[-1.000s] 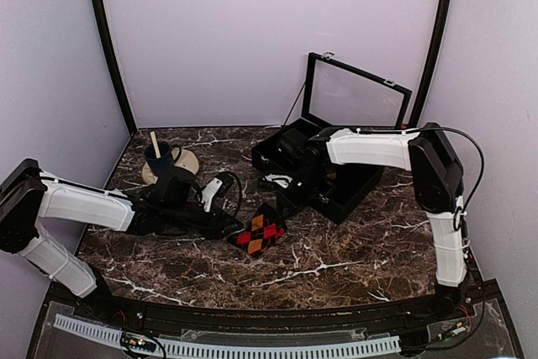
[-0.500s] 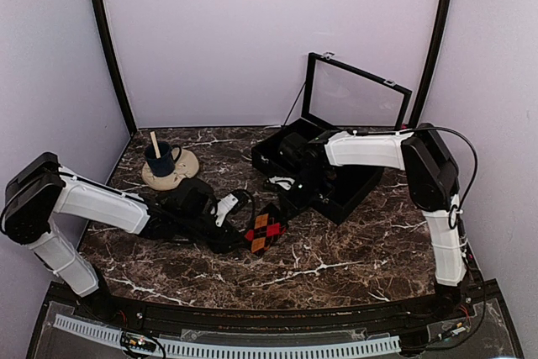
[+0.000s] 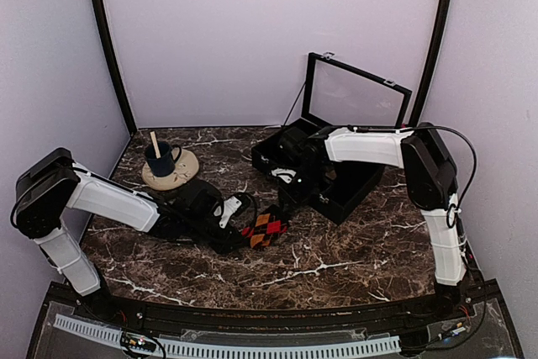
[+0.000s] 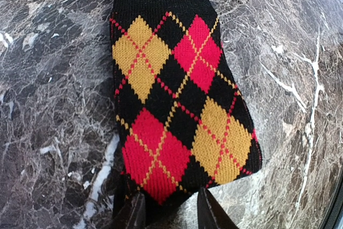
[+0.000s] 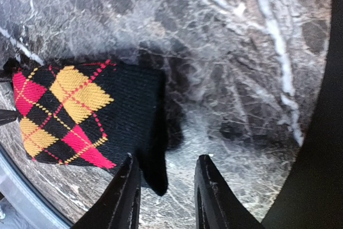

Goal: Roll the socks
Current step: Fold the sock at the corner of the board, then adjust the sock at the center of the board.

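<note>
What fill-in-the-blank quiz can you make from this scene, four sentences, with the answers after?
1. The left gripper and the right gripper are each open at an end of the ____.
2. Its pattern is red and orange ____ on black.
3. The stick stands in the ____.
4. The lid of the case stands ____.
Answers: sock; diamonds; mug; open.
</note>
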`<action>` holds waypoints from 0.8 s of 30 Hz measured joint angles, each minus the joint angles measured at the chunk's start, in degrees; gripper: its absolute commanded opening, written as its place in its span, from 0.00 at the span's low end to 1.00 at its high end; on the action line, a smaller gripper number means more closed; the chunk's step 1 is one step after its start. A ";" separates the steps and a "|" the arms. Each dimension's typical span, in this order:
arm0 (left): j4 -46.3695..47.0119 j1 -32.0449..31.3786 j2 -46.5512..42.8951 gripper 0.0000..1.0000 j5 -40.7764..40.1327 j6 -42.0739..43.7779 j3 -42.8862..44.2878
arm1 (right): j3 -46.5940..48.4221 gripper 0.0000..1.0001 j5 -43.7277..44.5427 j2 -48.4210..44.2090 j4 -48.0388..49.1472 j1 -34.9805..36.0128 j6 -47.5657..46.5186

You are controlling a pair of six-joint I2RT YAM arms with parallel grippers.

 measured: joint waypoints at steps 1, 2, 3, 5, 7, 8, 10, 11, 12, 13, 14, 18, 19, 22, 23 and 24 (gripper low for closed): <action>0.00 0.00 0.00 0.36 -0.11 -0.07 0.00 | 0.13 0.34 0.42 0.00 0.04 -0.02 0.00; 0.00 0.00 0.00 0.36 -0.15 -0.15 0.00 | 0.20 0.35 0.87 0.00 0.11 -0.02 0.02; 0.00 0.00 0.00 0.36 -0.17 -0.33 0.00 | 0.20 0.35 1.31 -0.02 0.22 -0.02 0.07; 0.00 -0.04 0.00 0.36 -0.20 -0.92 0.00 | 0.20 0.36 2.19 -0.02 0.42 0.00 0.31; 0.04 -0.09 0.00 0.36 -0.22 -1.44 -0.02 | 0.20 0.36 2.93 -0.26 0.70 0.00 0.70; 0.13 -0.17 -0.02 0.36 -0.24 -1.70 -0.09 | 0.13 0.36 3.34 -0.55 1.09 0.04 1.14; 0.39 -0.26 -0.33 0.35 -0.28 -2.36 -0.52 | -0.46 0.36 3.78 -1.64 2.56 0.22 1.68; 0.42 -0.26 -0.61 0.36 -0.31 -2.62 -0.81 | -1.14 0.36 4.00 -2.60 3.52 0.39 2.23; 0.37 -0.26 -1.03 0.35 -0.35 -2.93 -1.20 | -1.62 0.36 4.35 -3.50 4.22 0.50 2.64; 0.35 -0.26 -1.36 0.35 -0.35 -3.10 -1.46 | -2.03 0.36 4.68 -4.26 5.03 0.63 3.10; 0.31 -0.28 -1.75 0.36 -0.39 -3.32 -1.75 | -2.34 0.37 4.94 -5.03 5.75 0.79 3.69; -0.52 -0.37 -2.73 0.35 -0.55 -3.93 -2.21 | -3.74 0.36 4.66 -7.61 10.01 1.66 6.34; -0.72 -0.39 -2.84 0.35 -0.61 -4.13 -2.23 | -4.07 0.36 4.33 -7.87 11.15 1.86 7.15; -1.51 -0.52 -3.89 0.35 -0.83 -4.85 -2.67 | -5.40 0.34 2.56 -8.15 14.84 2.56 9.75; -1.86 -0.57 -4.61 0.35 -0.94 -5.29 -3.08 | -6.12 0.33 1.81 -8.15 16.26 2.95 10.84; -2.21 -0.66 -5.46 0.35 -0.98 -5.88 -3.69 | -6.97 0.32 1.09 -8.15 17.64 3.52 12.07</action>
